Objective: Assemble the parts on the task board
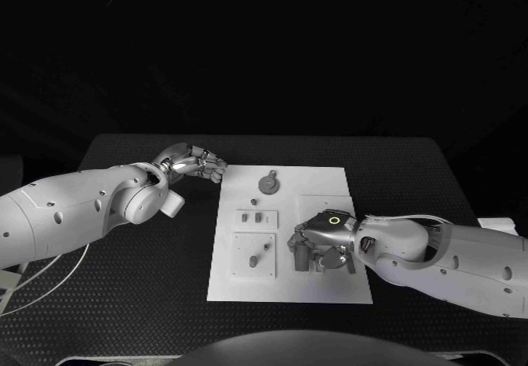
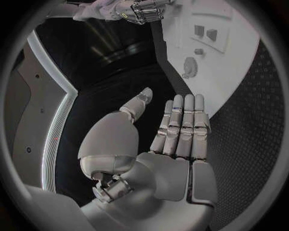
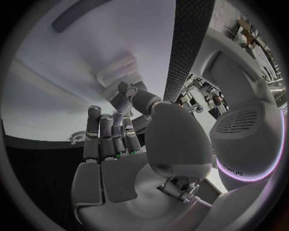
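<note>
The white task board [image 1: 319, 183] lies in the middle of the black table. On it are a round grey part [image 1: 268, 183], a small part [image 1: 254, 202], two small blocks [image 1: 252, 219] and a raised plate with pegs [image 1: 254, 254]. My left hand [image 1: 194, 162] hovers over the table just off the board's far left corner. In the left wrist view that hand [image 2: 175, 130] has straight fingers and holds nothing, with the round part [image 2: 190, 65] ahead of it. My right hand [image 1: 319, 245] is low over the board's near right area. Its fingers [image 3: 108, 137] reach over the board, and a grey cylinder is between them.
Bare black table mat [image 1: 143, 305] surrounds the board on all sides. A pale raised block [image 3: 114, 72] sits on the board beyond my right hand's fingertips. The right hand [image 2: 141, 9] appears far off in the left wrist view.
</note>
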